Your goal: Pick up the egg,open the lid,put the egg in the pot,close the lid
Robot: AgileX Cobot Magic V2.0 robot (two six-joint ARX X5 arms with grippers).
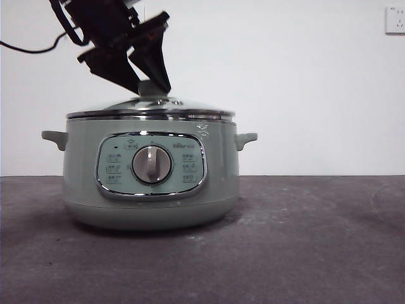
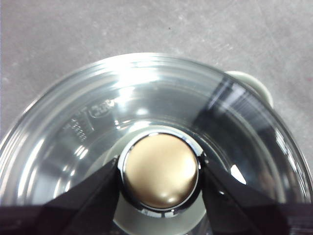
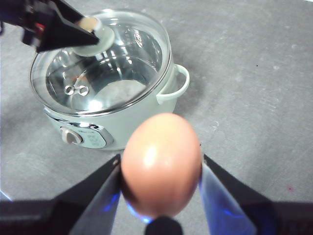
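- Right gripper (image 3: 161, 181): jaws closed on the egg (image 3: 161, 164), held in the air, off to the handle side of the pot (image 1: 150, 174).
- Left gripper (image 2: 160, 171): jaws against both sides of the knob (image 2: 160, 170); lid (image 1: 150, 107) seated on the pot's rim.
- Risk: the knob is smooth and round; an off-centre grip could let the lid tilt or slip when lifted.
- Risk: the lid may knock the rim and shift the pot.
- Risk: the egg could crack if squeezed harder or released too high.

egg (image 3: 161, 164): I see reddish-brown
pot (image 1: 152, 190): pale sage green
lid (image 3: 105, 63): clear, steel-rimmed
table (image 1: 304, 240): dark grey
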